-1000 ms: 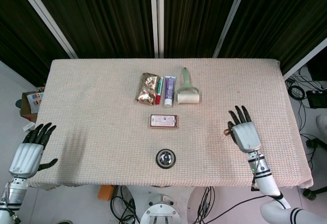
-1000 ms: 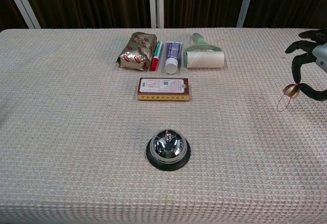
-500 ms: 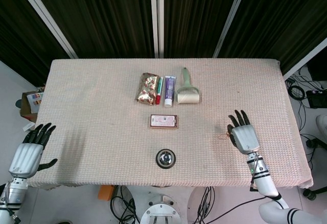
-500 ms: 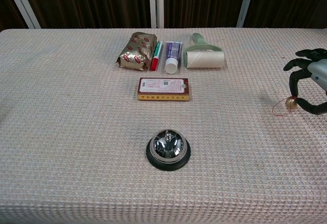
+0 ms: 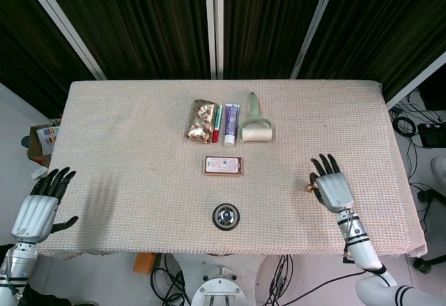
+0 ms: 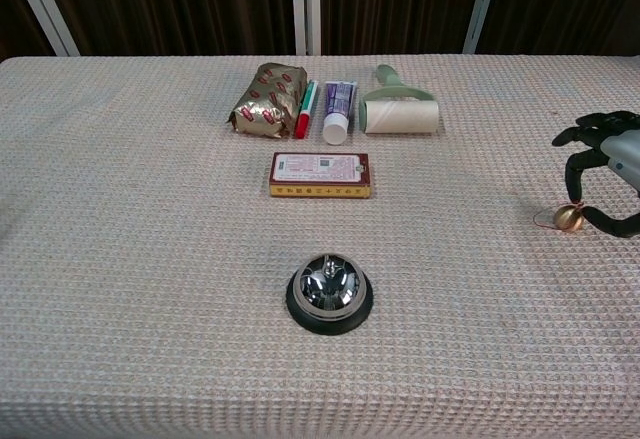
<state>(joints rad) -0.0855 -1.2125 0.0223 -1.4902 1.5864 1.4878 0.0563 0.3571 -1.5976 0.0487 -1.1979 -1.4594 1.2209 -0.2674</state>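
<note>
Near the right edge of the surface [image 6: 120,289], the right hand [image 6: 610,174] is pinching a small brass bell [image 6: 568,218] between thumb and a finger, the bell sitting just at the cloth with its thin red loop lying beside it. Off the left edge, the left hand [image 5: 40,205] is hanging with fingers spread, holding nothing. A silver call bell [image 6: 329,292] is standing at the centre front, with a flat box [image 6: 320,175] behind it.
</note>
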